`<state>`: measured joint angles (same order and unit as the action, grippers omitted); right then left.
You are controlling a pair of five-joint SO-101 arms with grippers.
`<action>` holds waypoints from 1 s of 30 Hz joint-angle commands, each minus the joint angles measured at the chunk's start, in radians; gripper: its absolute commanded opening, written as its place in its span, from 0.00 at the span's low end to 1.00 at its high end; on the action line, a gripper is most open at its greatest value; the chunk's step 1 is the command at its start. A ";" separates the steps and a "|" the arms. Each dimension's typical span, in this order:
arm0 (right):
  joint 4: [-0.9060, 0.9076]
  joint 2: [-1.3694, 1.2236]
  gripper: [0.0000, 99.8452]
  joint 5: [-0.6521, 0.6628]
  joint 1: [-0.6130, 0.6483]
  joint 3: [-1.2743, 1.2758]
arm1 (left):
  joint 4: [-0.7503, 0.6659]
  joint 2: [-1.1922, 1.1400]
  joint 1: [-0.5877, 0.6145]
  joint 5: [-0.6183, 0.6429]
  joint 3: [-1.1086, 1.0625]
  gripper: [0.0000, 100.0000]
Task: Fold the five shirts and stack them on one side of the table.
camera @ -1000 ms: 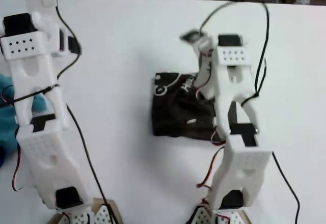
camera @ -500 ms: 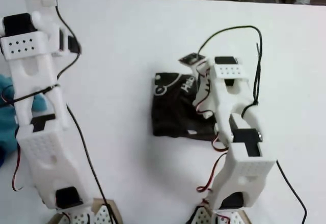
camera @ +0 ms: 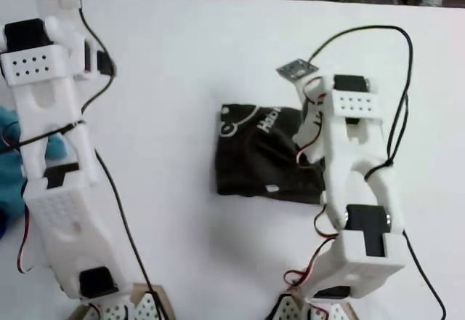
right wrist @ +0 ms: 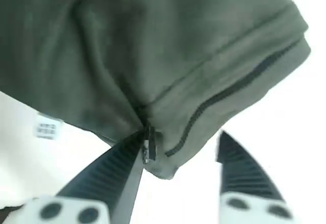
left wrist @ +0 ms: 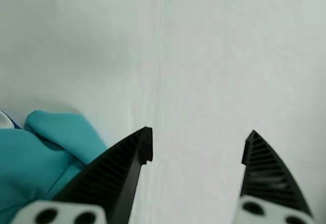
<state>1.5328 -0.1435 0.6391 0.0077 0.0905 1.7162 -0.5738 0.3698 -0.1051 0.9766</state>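
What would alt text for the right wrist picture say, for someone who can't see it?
A folded dark shirt lies on a white table. The arm's open hand sits at its hemmed edge, a corner of cloth between the two black fingers.

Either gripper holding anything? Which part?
Nothing held. Right gripper: jaws open at a corner of the black shirt. Left gripper: jaws open over the table beside a teal shirt.

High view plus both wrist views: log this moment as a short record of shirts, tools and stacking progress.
black shirt: folded into a compact rectangle, middle of the table, partly under the right arm
teal shirt: bunched at the table edge by the left arm
left tool: open, above bare table beside the teal shirt
right tool: open, at the black shirt's hemmed edge
stack: not yet started
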 commanded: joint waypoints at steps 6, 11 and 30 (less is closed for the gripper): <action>-0.127 -0.004 0.31 0.051 -0.051 -0.009 | -0.015 0.008 0.011 -0.012 0.039 0.30; -0.321 -0.042 0.31 -0.035 -0.033 -0.015 | -0.017 0.008 0.011 -0.012 0.038 0.30; -0.219 -0.453 0.02 -0.044 -0.108 -0.485 | -0.017 0.008 0.011 -0.012 0.041 0.30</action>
<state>1.2889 -0.5961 0.6007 -0.0829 -0.3237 1.7131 -0.5738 0.3698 -0.1051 0.9766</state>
